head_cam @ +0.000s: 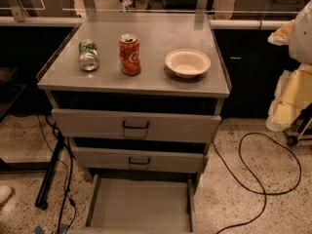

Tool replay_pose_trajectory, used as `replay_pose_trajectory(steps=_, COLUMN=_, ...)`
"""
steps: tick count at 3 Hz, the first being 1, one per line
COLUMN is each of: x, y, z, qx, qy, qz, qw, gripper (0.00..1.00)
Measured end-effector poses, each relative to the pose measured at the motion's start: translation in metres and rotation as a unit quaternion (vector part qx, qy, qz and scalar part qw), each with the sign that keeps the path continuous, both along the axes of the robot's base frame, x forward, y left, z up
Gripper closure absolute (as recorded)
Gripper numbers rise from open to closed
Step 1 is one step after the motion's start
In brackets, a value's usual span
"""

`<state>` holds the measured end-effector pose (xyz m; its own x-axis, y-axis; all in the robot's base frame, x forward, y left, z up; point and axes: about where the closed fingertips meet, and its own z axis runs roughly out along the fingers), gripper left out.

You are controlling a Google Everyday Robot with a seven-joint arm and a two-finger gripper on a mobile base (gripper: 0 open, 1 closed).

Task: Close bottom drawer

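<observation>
The grey metal cabinet (134, 84) stands in the middle of the camera view with three drawers. The bottom drawer (139, 206) is pulled far out toward me. It is a narrow, shallow tray with a bare flat floor, and its front panel is cut off by the lower frame edge. The middle drawer (139, 160) and top drawer (136, 126) sit a little out, each with a black handle. My gripper is in view. A white and cream blurred shape (295, 82) at the right edge is my gripper.
On the cabinet top are a green can (88, 55) on its side, an upright orange can (129, 55) and a white bowl (187, 62). A black cable (261, 179) loops on the speckled floor at the right. A black stand leg (48, 177) and cables are at the left.
</observation>
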<state>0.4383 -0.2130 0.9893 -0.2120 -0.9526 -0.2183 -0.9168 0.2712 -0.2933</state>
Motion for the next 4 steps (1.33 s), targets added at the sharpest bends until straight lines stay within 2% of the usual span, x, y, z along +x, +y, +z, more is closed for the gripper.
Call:
replay_pose_trajectory(steps=1, x=0.0000, y=0.0000, z=0.0000, qx=0.000, qy=0.000, qz=0.000, qw=1.0000, gripper=0.01)
replay_pose_trajectory(steps=4, x=0.0000, y=0.0000, z=0.0001, qx=0.000, qy=0.000, qz=0.000, qw=1.0000, gripper=0.69)
